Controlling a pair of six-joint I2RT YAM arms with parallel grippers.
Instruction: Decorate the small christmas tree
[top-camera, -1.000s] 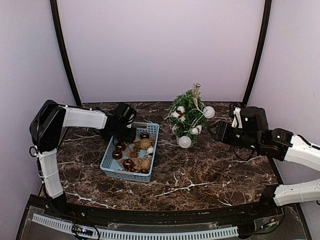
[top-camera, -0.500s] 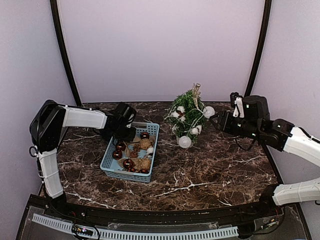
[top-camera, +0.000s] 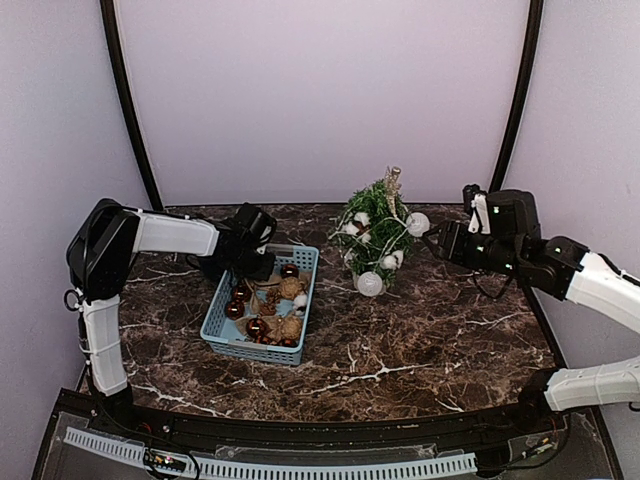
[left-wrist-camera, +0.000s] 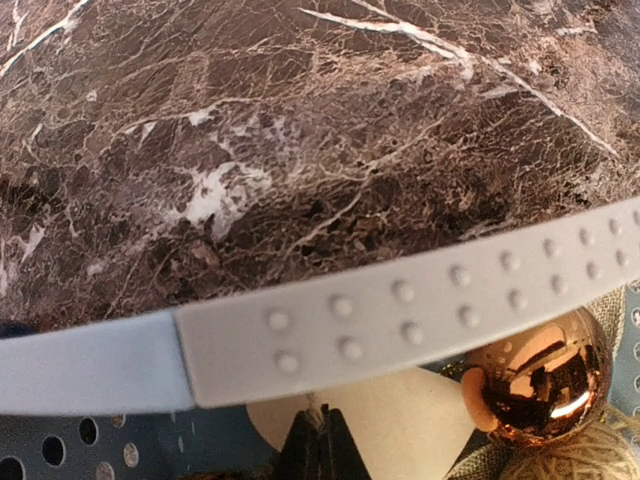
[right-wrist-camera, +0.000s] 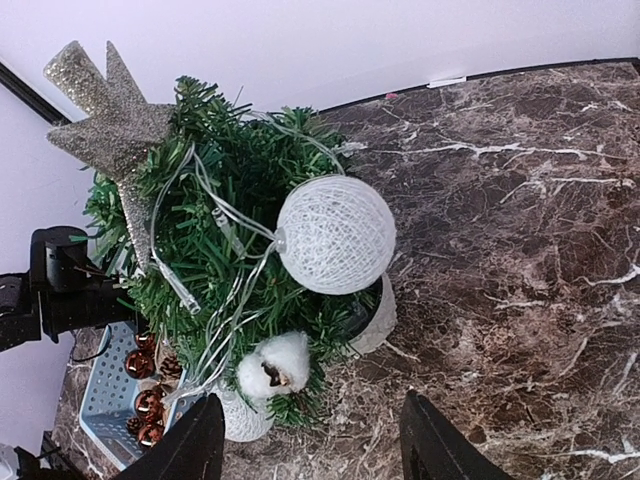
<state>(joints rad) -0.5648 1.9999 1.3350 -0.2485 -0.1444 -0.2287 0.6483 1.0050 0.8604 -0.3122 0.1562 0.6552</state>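
Grabbing stage: left hand (left-wrist-camera: 320, 452) pinched, seemingly on a cream ornament (left-wrist-camera: 400, 425) in the basket (top-camera: 250, 349), at 9 o'clock of the small christmas tree (top-camera: 375, 235); right hand (right-wrist-camera: 312, 450) apart. Lift gently next.

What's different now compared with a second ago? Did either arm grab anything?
The right gripper, open and empty, moved toward the back of the table and now faces the small christmas tree. The left gripper closed inside the blue basket, just above a cream ornament; whether it caught anything is unclear. The tree, the basket and the decorations already hung stayed put.
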